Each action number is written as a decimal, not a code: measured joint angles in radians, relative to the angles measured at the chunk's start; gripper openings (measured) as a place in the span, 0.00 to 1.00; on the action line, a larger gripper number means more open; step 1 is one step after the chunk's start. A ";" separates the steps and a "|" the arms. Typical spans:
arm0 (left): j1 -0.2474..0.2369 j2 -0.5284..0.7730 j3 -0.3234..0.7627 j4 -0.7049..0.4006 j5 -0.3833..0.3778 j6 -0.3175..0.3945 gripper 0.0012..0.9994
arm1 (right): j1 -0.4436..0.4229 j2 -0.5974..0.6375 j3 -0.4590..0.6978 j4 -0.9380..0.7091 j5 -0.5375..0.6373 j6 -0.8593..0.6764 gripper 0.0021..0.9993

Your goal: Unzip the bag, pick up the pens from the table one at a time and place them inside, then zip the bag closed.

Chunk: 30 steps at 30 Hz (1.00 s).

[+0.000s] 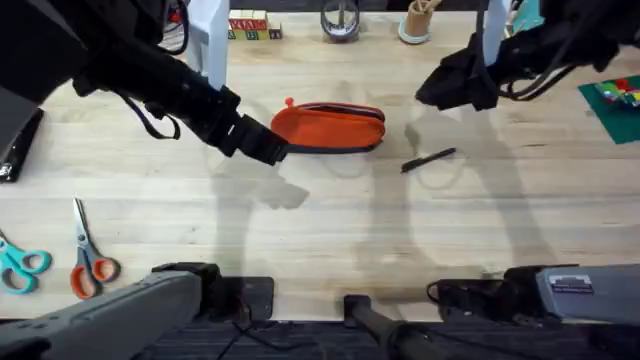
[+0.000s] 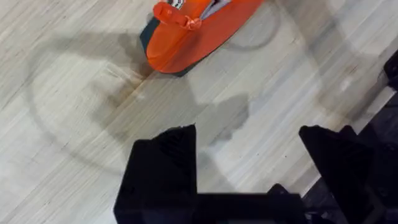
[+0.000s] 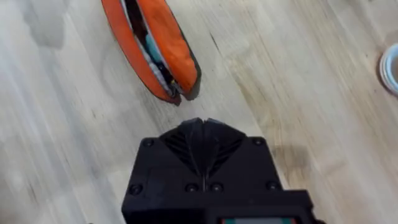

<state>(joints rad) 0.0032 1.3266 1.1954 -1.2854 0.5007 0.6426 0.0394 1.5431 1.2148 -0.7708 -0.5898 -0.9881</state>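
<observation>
One teal pen [image 3: 149, 48] lies inside the unzipped orange bag [image 1: 330, 128]; black pen [image 1: 428, 160] on table [image 1: 300, 230], right. Left gripper [image 2: 249, 152] spread empty, right gripper [image 3: 200, 127] closed empty.

No readable text, labels, brands or numbers, letter blocks [image 1: 250, 24] at the table's far edge too small to read

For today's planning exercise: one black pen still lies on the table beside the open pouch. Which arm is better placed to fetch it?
Probably the right. Its gripper hovers just beyond the black pen, on that side of the orange pouch. The left gripper sits open at the pouch's far end.
</observation>
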 joint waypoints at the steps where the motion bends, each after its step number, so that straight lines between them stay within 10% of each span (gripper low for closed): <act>1: 0.000 0.000 0.000 0.000 0.000 0.000 1.00 | 0.004 0.010 0.000 0.000 -0.011 -0.017 0.03; 30: 0.000 0.000 -0.001 0.000 0.000 0.000 1.00 | 0.152 0.179 0.000 0.122 -0.092 -0.146 0.03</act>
<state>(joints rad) 0.0032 1.3266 1.1946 -1.2854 0.5007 0.6426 0.1912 1.7226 1.2148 -0.6491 -0.6814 -1.1343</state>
